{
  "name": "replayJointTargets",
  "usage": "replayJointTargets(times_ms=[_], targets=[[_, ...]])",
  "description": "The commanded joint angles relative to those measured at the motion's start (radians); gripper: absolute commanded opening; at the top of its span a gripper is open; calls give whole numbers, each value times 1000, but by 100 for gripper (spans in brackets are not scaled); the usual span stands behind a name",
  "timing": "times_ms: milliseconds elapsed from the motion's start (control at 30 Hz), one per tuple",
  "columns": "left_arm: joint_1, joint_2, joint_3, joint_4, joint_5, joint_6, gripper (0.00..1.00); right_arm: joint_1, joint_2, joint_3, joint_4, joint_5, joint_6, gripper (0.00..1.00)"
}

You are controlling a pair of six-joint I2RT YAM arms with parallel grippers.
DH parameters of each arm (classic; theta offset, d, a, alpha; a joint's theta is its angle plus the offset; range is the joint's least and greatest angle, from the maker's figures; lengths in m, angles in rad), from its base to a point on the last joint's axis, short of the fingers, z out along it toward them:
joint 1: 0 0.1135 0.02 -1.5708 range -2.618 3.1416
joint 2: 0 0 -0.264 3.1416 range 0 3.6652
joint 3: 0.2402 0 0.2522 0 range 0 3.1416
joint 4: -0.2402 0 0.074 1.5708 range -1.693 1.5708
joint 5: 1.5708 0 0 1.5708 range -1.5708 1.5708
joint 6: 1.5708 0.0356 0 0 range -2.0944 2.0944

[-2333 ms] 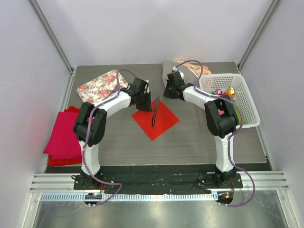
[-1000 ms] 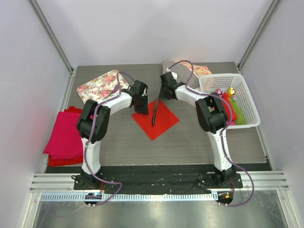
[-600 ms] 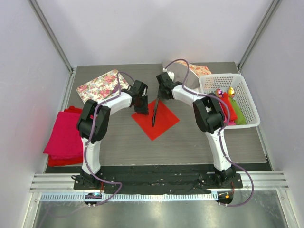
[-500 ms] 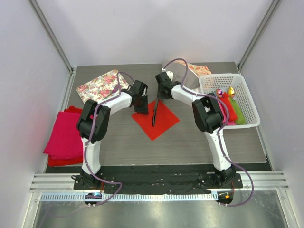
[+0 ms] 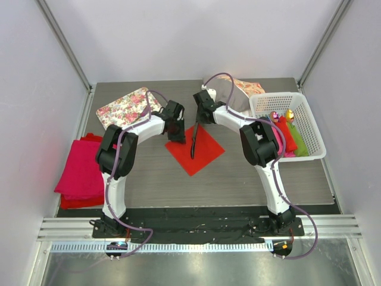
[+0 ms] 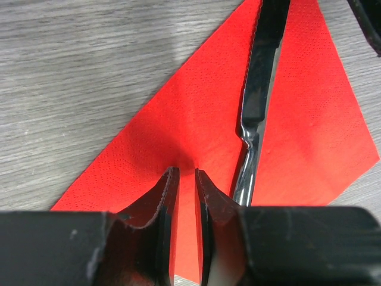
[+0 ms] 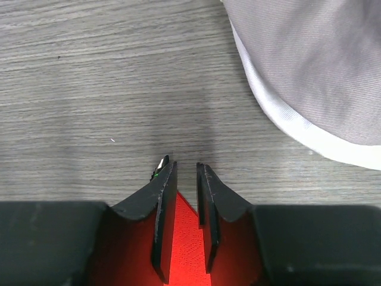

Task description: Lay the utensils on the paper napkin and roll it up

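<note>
Two grippers inspected, both down at the paper napkin. On the left wrist camera I see the left gripper (image 6: 184,171) with its fingers drawn almost together and only a narrow slit between them. The tips rest on the paper napkin (image 6: 178,113), and red paper shows through the slit. I cannot tell whether any paper is caught. At 1 o'clock from those tips a knife (image 6: 256,89) lies on the sheet, with its serrated blade running toward 12 o'clock in that view.

The right gripper (image 7: 181,162) shows the same narrow slit. Its tips stand right at one pointed corner of the napkin, with bare wood-grain table (image 7: 89,89) beyond. A grey-and-white cloth (image 7: 309,71) fills the 1 to 2 o'clock part of that view, apart from the fingers.

From the overhead camera, the napkin (image 5: 205,152) lies flat as a diamond at mid-table. The left gripper (image 5: 177,136) is at its 10 o'clock edge and the right gripper (image 5: 199,119) at its 12 o'clock corner. The knife (image 5: 193,143) crosses the napkin from 12 toward 6 o'clock.

Taking the napkin as centre:
- A white basket (image 5: 318,149) holding coloured items sits at 3 o'clock.
- A floral tray (image 5: 125,107) sits at 10 o'clock.
- A magenta cloth stack (image 5: 80,173) sits at 8 o'clock, well apart.
</note>
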Motion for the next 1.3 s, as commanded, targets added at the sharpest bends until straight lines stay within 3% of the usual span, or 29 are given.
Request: replayJointTargets(times_ms=[0, 467, 767, 867, 1033, 1100, 1267], targets=[[12, 4, 2, 5, -3, 8, 20, 5, 25, 28, -17, 2, -2, 29], [21, -21, 6, 9, 7, 7, 20, 3, 8, 29, -16, -19, 6, 32], [37, -153, 107, -37, -31, 57, 26, -14, -96, 21, 18, -56, 1, 51], [66, -189, 153, -60, -30, 77, 30, -20, -136, 21, 24, -65, 1, 54], [167, -231, 184, -81, -31, 171, 51, -41, -218, 0, 35, -110, -5, 55], [234, -231, 198, -93, -62, 218, 60, -51, -245, -26, 53, -146, -13, 60], [359, -179, 259, -139, -108, 301, 64, -67, -324, -104, 76, -199, -28, 72]])
